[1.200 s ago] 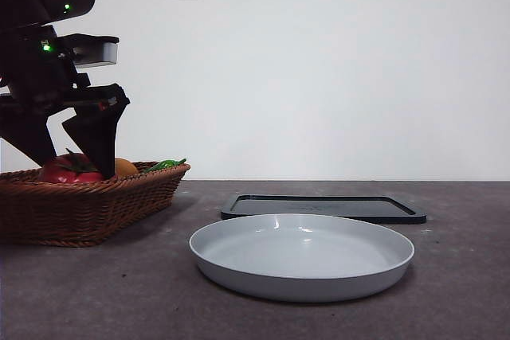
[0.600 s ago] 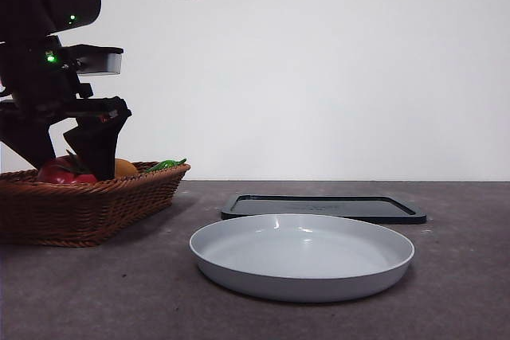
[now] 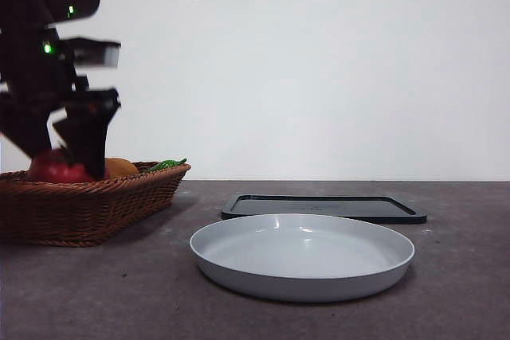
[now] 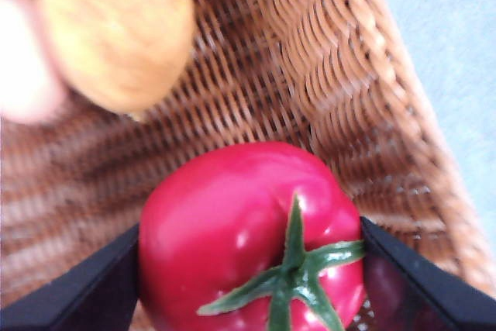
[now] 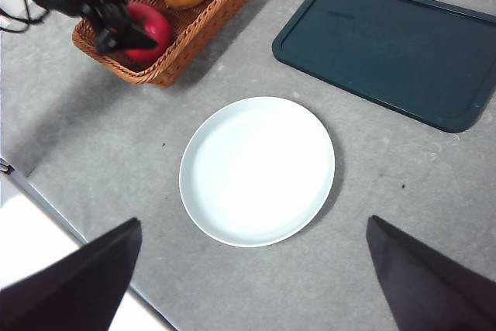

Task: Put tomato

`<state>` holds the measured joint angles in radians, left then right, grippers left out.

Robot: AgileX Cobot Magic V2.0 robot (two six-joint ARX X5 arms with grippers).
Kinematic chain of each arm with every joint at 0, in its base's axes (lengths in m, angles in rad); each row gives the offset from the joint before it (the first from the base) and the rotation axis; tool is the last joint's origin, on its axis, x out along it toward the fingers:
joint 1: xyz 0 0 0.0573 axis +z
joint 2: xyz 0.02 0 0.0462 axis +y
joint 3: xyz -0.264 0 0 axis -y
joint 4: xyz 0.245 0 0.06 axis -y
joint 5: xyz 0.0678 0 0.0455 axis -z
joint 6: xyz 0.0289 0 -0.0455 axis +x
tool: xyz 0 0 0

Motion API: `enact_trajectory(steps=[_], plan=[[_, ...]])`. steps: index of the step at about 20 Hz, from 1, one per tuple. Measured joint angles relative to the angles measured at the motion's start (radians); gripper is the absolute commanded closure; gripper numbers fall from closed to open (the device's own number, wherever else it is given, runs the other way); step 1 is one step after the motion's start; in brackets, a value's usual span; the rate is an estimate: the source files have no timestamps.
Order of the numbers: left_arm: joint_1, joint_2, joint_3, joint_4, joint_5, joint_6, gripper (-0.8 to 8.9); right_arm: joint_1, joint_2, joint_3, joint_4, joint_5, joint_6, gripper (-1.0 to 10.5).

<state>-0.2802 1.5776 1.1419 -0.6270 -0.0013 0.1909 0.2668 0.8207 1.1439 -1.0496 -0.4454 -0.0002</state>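
The glossy red tomato (image 4: 248, 230) with a green spiky stem sits at the near end of the wicker basket (image 4: 349, 75). My left gripper (image 4: 249, 226) is shut on it, one black jaw pressed against each side. In the front view the tomato (image 3: 52, 169) shows just above the basket rim (image 3: 96, 205) under the dark, blurred left gripper (image 3: 64, 145). The right wrist view shows the same grip on the tomato (image 5: 151, 29). My right gripper (image 5: 254, 222) is open and empty, high above the table, facing the white plate (image 5: 256, 168).
In the basket lie an orange-brown rounded item (image 4: 116, 29), a pale pinkish item (image 4: 23, 67) and a green item (image 3: 166, 165). The white plate (image 3: 303, 276) stands at the table's middle. A dark flat tray (image 3: 319, 206) lies behind it.
The left arm has shifted slightly left and is blurred. The tomato between its jaws sits a little further left above the basket rim.
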Motion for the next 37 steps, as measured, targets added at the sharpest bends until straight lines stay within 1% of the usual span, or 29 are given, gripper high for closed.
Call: enact_trajectory(steps=[3, 5, 7, 9, 12, 15, 19, 25, 31, 32, 34, 35, 37], plan=[[-0.028, -0.076, 0.106, -0.047, 0.011, -0.024, 5.37, 0.000, 0.000, 0.000, 0.000, 0.000, 0.000, 4.8], [-0.068, -0.126, 0.163, -0.075, 0.072, -0.046, 5.37, 0.000, 0.000, 0.000, 0.000, 0.000, 0.000, 4.8], [-0.121, -0.155, 0.174, -0.080, 0.147, -0.063, 5.37, 0.000, 0.000, 0.000, 0.000, 0.000, 0.000, 4.8], [-0.185, -0.155, 0.174, -0.089, 0.184, -0.078, 5.37, 0.000, 0.000, 0.000, 0.000, 0.000, 0.000, 4.8], [-0.292, -0.132, 0.174, -0.073, 0.187, -0.085, 5.37, 0.000, 0.000, 0.000, 0.000, 0.000, 0.000, 4.8], [-0.388, -0.076, 0.174, -0.008, 0.188, -0.086, 5.37, 0.000, 0.000, 0.000, 0.000, 0.000, 0.000, 4.8], [-0.463, 0.047, 0.174, 0.031, 0.188, -0.088, 5.37, 0.000, 0.000, 0.000, 0.000, 0.000, 0.000, 4.8], [-0.517, 0.209, 0.173, 0.084, 0.188, -0.088, 5.37, 0.000, 0.000, 0.000, 0.000, 0.000, 0.000, 4.8], [-0.521, 0.267, 0.175, 0.100, 0.188, -0.089, 5.30, 0.000, 0.000, 0.000, 0.000, 0.000, 0.000, 4.8], [-0.521, 0.267, 0.176, 0.100, 0.189, -0.089, 5.08, 0.000, 0.000, 0.000, 0.000, 0.000, 0.000, 4.8], [-0.524, 0.268, 0.176, 0.100, 0.188, -0.089, 4.11, 0.000, 0.000, 0.000, 0.000, 0.000, 0.000, 4.8], [-0.524, 0.268, 0.176, 0.100, 0.188, -0.092, 3.83, 0.000, 0.000, 0.000, 0.000, 0.000, 0.000, 4.8], [-0.524, 0.268, 0.176, 0.100, 0.187, -0.100, 3.71, 0.000, 0.000, 0.000, 0.000, 0.000, 0.000, 4.8]])
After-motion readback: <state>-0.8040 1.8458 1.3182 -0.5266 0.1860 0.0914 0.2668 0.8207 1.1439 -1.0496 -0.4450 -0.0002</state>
